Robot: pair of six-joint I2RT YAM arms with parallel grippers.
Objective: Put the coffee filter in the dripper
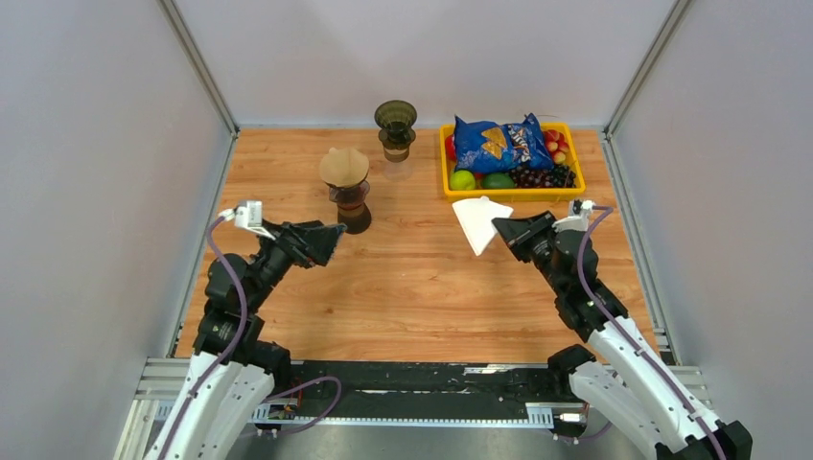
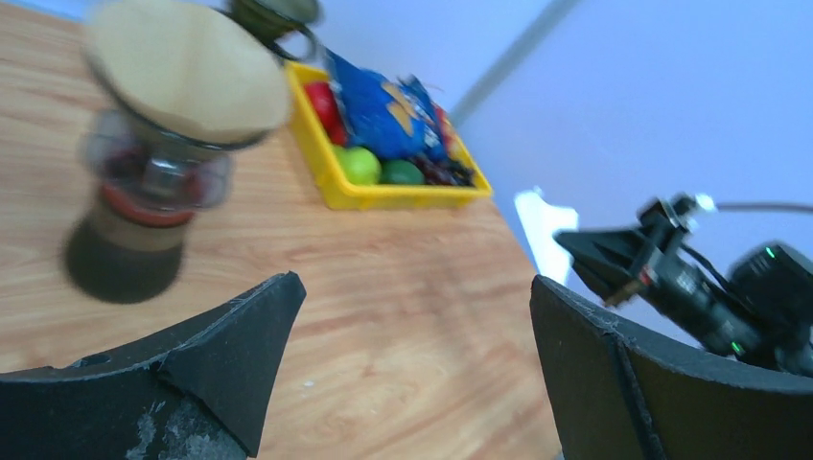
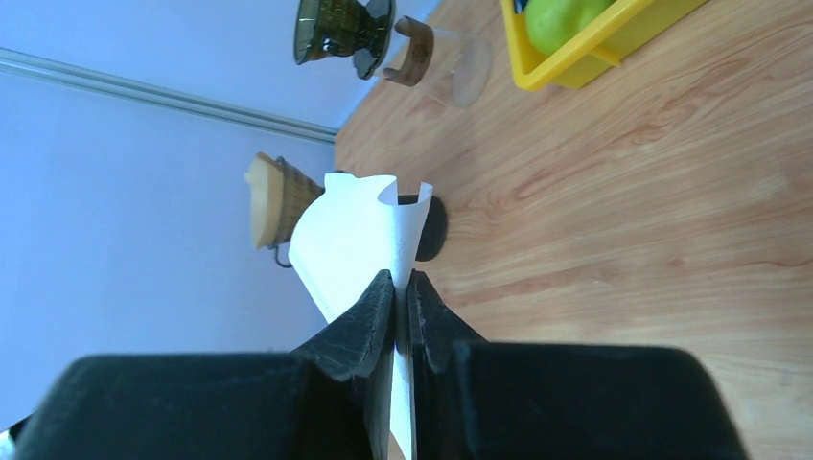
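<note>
My right gripper (image 1: 505,230) is shut on a white paper coffee filter (image 1: 478,221), held above the table in front of the yellow tray; in the right wrist view the filter (image 3: 360,240) stands pinched between my closed fingers. A dark green dripper (image 1: 395,116) sits on a glass server at the back centre, and shows in the right wrist view (image 3: 342,29). A second dripper (image 1: 344,169) with a brown filter in it stands on a carafe at centre left. My left gripper (image 1: 331,240) is open and empty, just in front of that carafe (image 2: 144,201).
A yellow tray (image 1: 510,195) at the back right holds a blue snack bag (image 1: 499,142), green fruit, grapes and red fruit. Grey walls close in both sides and the back. Bare wood lies between the two grippers.
</note>
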